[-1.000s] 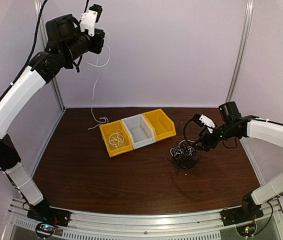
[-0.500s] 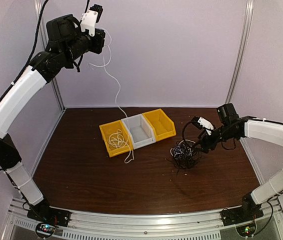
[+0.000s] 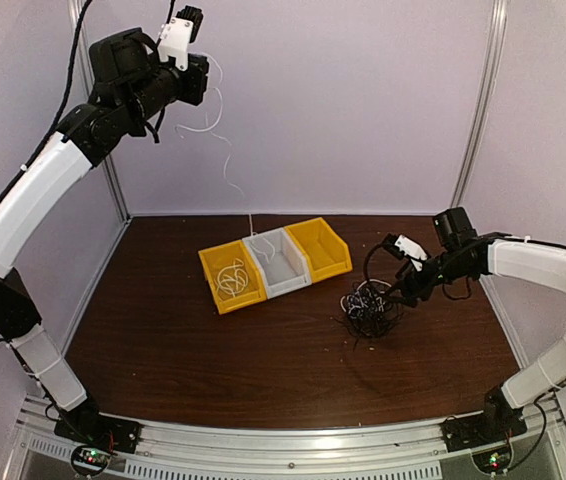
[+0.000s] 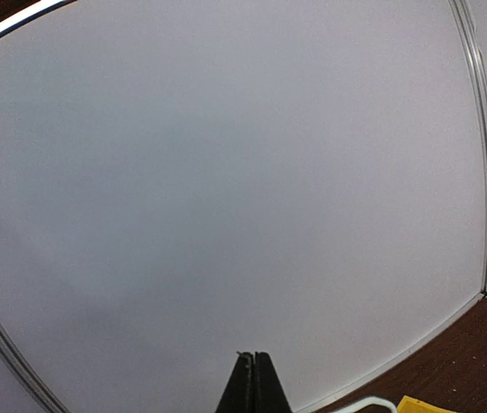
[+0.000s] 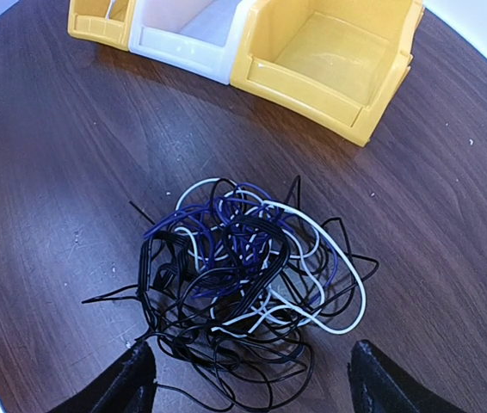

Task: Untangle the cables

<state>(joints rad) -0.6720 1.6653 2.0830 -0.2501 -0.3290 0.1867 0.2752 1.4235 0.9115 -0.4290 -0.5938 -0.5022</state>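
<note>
Tangle (image 5: pixel 243 275) near yellow bin (image 5: pixel 338 60) | right jaws wide, empty | left jaws pinch white cable (image 3: pixel 226 170)

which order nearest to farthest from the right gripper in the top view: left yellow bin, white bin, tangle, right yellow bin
From the right gripper:
1. tangle, at its fingertips, just to its left
2. right yellow bin, farther left and back, near end of the row
3. white bin, middle of the row
4. left yellow bin, far end of the row

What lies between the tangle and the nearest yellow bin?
Only bare tabletop separates the tangle from the yellow bin; the right wrist view shows it plainly.
</note>
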